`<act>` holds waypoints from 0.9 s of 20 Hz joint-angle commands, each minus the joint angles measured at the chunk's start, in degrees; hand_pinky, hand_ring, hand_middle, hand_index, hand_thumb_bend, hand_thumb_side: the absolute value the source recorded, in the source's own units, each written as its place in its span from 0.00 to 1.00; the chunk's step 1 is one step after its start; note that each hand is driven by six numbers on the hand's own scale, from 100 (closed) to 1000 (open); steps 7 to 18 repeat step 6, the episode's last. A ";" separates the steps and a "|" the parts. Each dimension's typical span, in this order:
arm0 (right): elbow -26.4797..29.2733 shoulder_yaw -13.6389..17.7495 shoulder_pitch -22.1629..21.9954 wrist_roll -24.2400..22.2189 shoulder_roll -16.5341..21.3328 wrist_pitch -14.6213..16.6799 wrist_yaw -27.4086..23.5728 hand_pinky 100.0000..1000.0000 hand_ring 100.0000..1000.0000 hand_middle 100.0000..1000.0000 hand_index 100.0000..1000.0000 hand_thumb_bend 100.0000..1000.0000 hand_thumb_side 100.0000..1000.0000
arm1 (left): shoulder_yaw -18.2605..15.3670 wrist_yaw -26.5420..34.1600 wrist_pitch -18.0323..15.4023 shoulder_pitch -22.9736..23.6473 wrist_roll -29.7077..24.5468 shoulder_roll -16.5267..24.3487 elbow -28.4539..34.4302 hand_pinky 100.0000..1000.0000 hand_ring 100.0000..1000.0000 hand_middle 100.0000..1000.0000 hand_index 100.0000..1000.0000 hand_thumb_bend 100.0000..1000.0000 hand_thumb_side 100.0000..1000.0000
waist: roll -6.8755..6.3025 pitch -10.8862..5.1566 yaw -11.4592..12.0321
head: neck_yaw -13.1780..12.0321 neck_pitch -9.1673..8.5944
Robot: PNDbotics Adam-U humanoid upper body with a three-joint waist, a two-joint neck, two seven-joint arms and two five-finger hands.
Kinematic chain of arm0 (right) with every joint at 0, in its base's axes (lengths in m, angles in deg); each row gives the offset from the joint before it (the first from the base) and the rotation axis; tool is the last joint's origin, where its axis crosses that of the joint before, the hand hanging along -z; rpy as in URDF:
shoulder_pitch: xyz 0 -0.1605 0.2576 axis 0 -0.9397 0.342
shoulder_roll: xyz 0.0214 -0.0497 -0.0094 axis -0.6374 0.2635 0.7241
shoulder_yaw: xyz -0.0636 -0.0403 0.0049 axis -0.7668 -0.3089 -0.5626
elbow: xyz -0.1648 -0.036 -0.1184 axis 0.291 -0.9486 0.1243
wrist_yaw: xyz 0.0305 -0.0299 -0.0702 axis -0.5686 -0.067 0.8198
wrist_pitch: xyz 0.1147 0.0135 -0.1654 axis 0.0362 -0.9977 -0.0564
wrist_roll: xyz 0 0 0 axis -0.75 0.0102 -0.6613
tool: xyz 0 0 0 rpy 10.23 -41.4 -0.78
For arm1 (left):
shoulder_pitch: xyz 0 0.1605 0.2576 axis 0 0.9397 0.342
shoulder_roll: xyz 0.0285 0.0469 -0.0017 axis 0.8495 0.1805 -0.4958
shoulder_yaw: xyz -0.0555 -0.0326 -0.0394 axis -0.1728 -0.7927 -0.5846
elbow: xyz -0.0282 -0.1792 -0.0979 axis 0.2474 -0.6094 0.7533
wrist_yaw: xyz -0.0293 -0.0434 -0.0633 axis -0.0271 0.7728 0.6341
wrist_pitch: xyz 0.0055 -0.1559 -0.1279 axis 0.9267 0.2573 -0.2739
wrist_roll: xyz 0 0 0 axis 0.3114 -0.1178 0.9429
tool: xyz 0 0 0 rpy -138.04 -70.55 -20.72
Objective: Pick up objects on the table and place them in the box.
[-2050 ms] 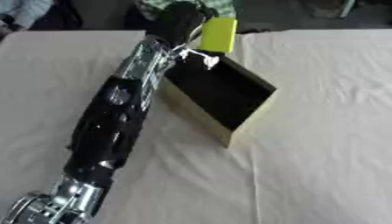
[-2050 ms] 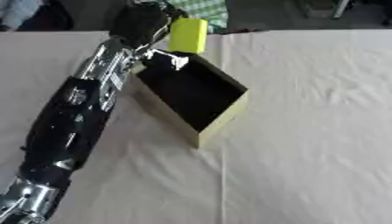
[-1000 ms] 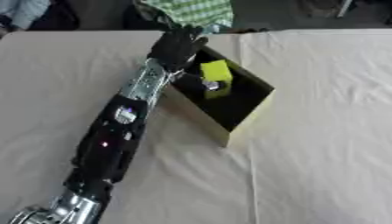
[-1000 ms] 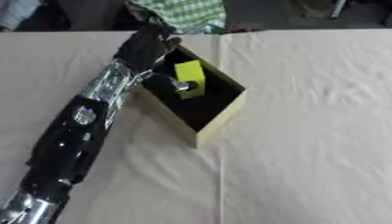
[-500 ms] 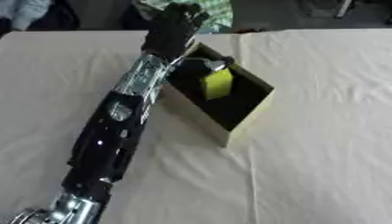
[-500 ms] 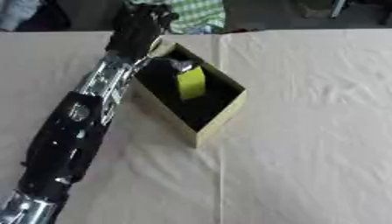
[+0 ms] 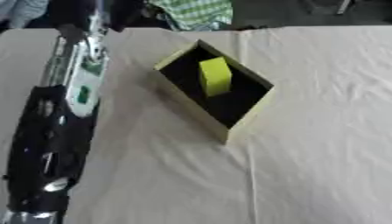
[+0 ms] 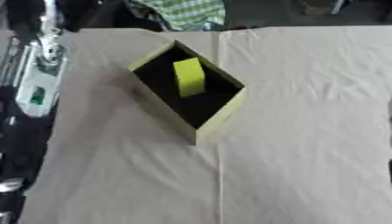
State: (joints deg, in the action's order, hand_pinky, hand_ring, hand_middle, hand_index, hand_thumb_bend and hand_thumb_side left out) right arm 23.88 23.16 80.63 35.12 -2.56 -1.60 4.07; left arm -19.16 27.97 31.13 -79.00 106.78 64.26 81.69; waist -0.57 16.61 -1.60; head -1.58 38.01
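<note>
An open yellow box (image 7: pixel 246 114) with a dark inside sits askew on the beige tablecloth, near the centre. A yellow-green block (image 7: pixel 215 76) stands in it. My left arm (image 7: pixel 76 83) runs up the left side of the table, well clear of the box. Its hand (image 7: pixel 76 19) is a dark blur at the far edge, against a dark background, and holds nothing that I can see. My right hand does not show in either view.
A green checked cloth (image 7: pixel 197 12) lies beyond the table's far edge, behind the box. The beige tablecloth (image 7: pixel 314 153) stretches bare to the right of the box and in front of it.
My left hand let the yellow-green block go into the box, then drew back to the left and away from it. The block now stands inside alone.
</note>
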 commanded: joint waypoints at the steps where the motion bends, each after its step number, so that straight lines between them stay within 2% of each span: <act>1: 0.97 0.89 0.29 0.52 1.97 0.15 0.64 0.71 0.70 0.45 0.79 0.00 0.63 | -2.70 11.12 -1.27 2.74 2.47 3.42 7.46 0.55 0.48 0.44 0.68 0.00 0.78 | 0.70 -1.78 0.34 | 0.65 1.18; 6: 0.97 1.33 -0.35 1.10 2.47 0.25 1.11 0.71 0.70 0.45 0.79 0.00 0.63 | -6.41 28.84 0.20 11.25 4.34 5.86 17.10 0.54 0.48 0.45 0.68 0.00 0.78 | 0.76 -1.51 1.32 | 1.46 1.69; 18: 0.97 1.33 -0.35 1.10 2.47 0.25 1.11 0.71 0.70 0.45 0.79 0.00 0.63 | -6.41 28.84 0.20 11.25 4.34 5.86 17.10 0.54 0.48 0.45 0.68 0.00 0.78 | 0.76 -1.51 1.32 | 1.46 1.69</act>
